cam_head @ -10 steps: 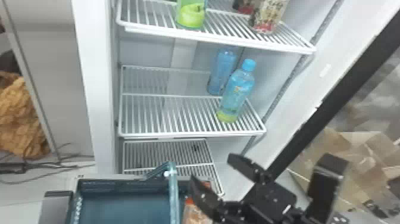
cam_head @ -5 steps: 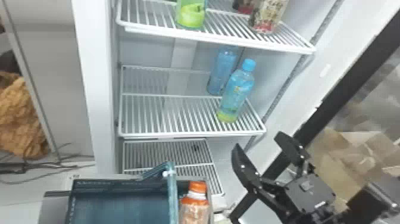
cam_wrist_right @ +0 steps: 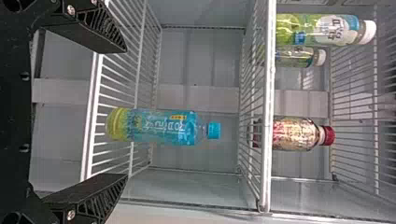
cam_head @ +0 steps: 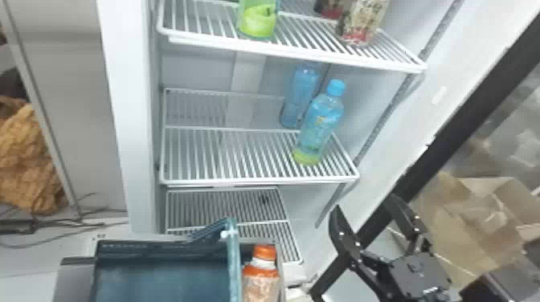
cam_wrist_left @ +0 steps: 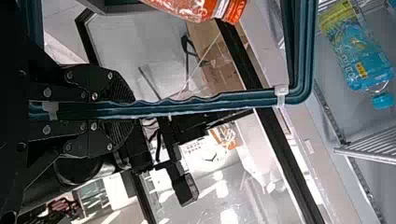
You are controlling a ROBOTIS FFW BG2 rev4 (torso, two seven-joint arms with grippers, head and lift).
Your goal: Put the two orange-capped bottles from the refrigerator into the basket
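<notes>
Head view: my right gripper (cam_head: 365,205), lower right, has its jaws spread; an orange-capped bottle (cam_head: 262,277) sits bottom centre. My left gripper (cam_wrist_left: 130,110) clenches the basket handle (cam_wrist_left: 210,107).

Light on the fridge (cam_head: 197,66) looked pretty bright and even in the head view, but the floor (cam_wrist_left: 208,205) threw harsh white glare in the left wrist view.

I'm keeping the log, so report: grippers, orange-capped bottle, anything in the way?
Left gripper shut on basket handle. Right gripper open. Orange-capped bottle in basket, handle close beside.
</notes>
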